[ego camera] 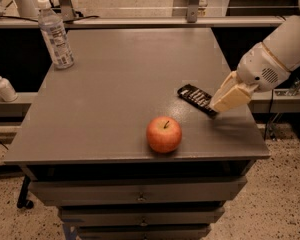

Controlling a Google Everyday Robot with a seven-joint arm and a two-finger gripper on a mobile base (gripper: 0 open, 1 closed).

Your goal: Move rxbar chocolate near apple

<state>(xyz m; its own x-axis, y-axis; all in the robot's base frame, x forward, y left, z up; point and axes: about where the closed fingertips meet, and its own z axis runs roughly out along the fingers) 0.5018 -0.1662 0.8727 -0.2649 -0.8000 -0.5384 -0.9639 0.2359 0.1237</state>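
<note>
The rxbar chocolate point(195, 97), a flat black bar with white print, lies on the grey table point(115, 94) right of centre, angled with its right end nearer the front. The red-orange apple point(164, 134) with a dark stem stands near the front edge, a little left of and in front of the bar, apart from it. My gripper point(221, 105), cream-coloured on a white arm coming in from the right, is low over the table, its tip at the bar's right end.
A clear plastic water bottle point(55, 33) stands at the table's back left corner. A small pump bottle point(3, 85) sits on a ledge off the left side. The table's right edge runs just under my arm. Drawers sit below the front edge.
</note>
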